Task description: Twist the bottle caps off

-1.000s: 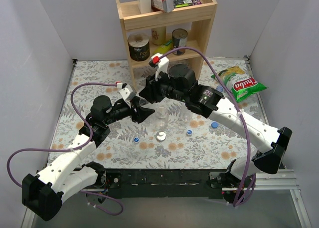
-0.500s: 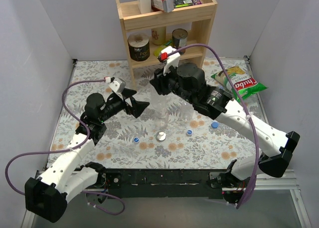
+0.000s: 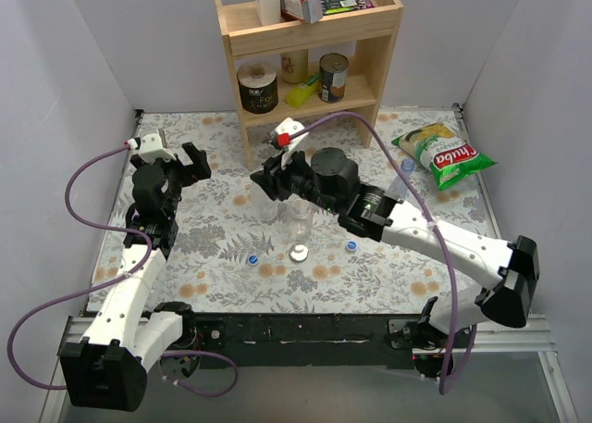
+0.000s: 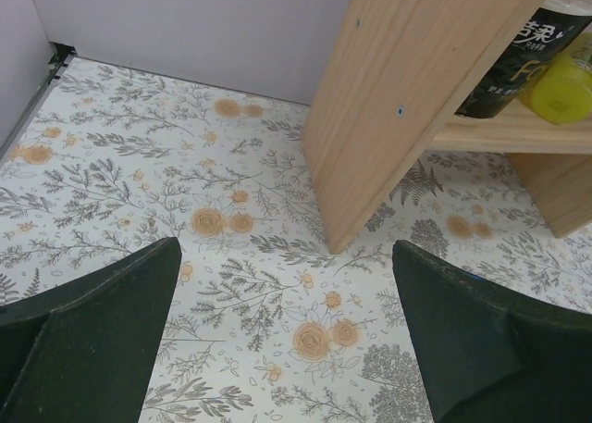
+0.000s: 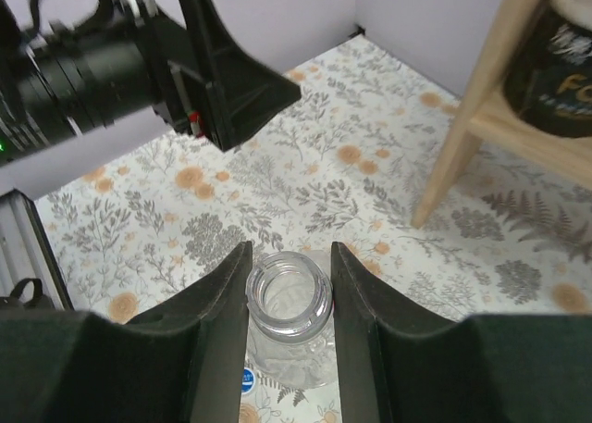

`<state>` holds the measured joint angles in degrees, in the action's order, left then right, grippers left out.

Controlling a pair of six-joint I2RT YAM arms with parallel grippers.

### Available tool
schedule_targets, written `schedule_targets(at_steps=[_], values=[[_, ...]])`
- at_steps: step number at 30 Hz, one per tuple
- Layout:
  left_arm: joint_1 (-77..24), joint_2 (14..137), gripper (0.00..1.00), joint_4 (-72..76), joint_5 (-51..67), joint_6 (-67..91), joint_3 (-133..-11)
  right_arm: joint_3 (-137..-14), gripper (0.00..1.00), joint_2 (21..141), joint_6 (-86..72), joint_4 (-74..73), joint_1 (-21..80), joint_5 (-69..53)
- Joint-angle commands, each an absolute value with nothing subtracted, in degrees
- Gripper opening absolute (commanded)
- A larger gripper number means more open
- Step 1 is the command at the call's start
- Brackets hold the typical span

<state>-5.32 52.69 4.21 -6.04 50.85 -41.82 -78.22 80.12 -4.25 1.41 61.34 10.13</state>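
Note:
My right gripper [image 5: 289,284] is shut on the neck of a colourless, wide-mouthed bottle [image 5: 289,298] that stands upright with its mouth uncapped; in the top view this bottle [image 3: 270,206] is under the gripper [image 3: 271,188]. A second uncapped clear bottle [image 3: 298,221] stands just to its right. On the cloth lie two blue bottle caps [image 3: 252,259] [image 3: 351,245] and a whitish cap [image 3: 299,253]. A slim blue-tinted bottle [image 3: 399,180] shows behind the right arm. My left gripper [image 3: 194,164] [image 4: 296,349] is open, holds nothing, and hovers far to the left.
A wooden shelf [image 3: 310,34] stands at the back centre with tin cans [image 3: 257,87] and a yellow bottle [image 3: 301,92]; its side panel [image 4: 398,90] is close ahead of the left gripper. A green snack bag [image 3: 444,150] lies at the back right. Grey walls enclose three sides.
The left gripper opened, came off the bottle and swung away to the far left. The right gripper kept its hold on the bottle and shifted it slightly left.

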Motion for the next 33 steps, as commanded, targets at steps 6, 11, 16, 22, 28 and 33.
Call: schedule_targets(at_steps=[6,11,16,22,28,33], values=[[-5.45,52.47,0.98,4.13,-6.77,51.15,-42.8,-72.69,0.01,88.67,-5.97,19.06,61.44,3.43],[-5.89,52.65,0.98,4.39,-4.92,50.63,-42.63,-72.6,0.01,93.5,-6.15,21.18,61.44,2.64],[-6.15,52.73,0.98,4.48,-4.75,50.54,-42.54,-73.21,0.01,97.02,-5.89,22.15,61.52,2.02],[-6.5,52.73,0.98,4.4,-4.4,50.36,-42.54,-73.3,0.01,99.93,-5.98,22.59,61.61,1.76],[-6.77,52.74,0.98,4.4,-4.13,50.19,-42.54,-72.16,0.03,100.9,-4.57,23.12,62.22,2.02],[-6.86,52.74,0.98,4.39,-4.04,50.1,-42.54,-72.07,0.36,100.99,-4.13,21.63,62.67,3.25]])
